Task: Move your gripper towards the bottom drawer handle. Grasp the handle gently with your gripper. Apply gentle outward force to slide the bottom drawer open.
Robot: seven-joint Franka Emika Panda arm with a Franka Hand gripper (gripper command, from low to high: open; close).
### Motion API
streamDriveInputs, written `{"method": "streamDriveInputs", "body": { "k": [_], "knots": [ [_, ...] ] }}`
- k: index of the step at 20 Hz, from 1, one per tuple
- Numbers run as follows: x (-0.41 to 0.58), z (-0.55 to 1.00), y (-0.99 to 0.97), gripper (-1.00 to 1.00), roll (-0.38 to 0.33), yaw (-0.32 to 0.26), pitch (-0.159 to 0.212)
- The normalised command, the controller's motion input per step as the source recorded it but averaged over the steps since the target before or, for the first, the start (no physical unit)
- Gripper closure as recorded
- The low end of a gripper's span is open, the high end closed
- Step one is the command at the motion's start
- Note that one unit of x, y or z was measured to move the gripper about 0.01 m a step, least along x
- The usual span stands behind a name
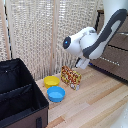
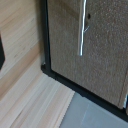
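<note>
In the exterior view my white arm reaches in from the upper right, and the gripper hangs low over the wooden table top, a short way to the left of the dark brown drawers. Its fingers are too small and blurred to tell whether they are open or shut. The wrist view shows a brown drawer front close up with the thin silver bar handle on it. The fingers do not show clearly there and nothing touches the handle. In the exterior view the arm partly hides the drawer unit, and I cannot make out the handle.
A black fabric bin stands at the exterior view's left. A yellow bowl, a blue bowl and a patterned box sit on the table top just below and left of the gripper. A slatted screen stands behind.
</note>
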Motion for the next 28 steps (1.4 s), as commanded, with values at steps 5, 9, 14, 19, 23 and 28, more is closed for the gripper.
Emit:
{"method": "streamDriveInputs", "body": {
  "k": [5, 9, 14, 19, 23, 28],
  "knots": [
    [0.163, -0.03, -0.51, -1.0, -0.08, 0.0, 0.047],
    [0.139, -0.08, -0.39, -1.0, -0.249, 0.0, 0.016],
    [0.131, -0.02, -0.36, -1.0, -0.329, -0.003, 0.002],
    [0.191, -0.03, -0.32, -1.0, -0.352, -0.036, 0.041],
    [0.179, -0.14, -0.22, -1.0, -0.2, -0.006, 0.088],
    [0.067, -0.24, -0.28, -1.0, -0.027, 0.087, 0.028]
  ]
}}
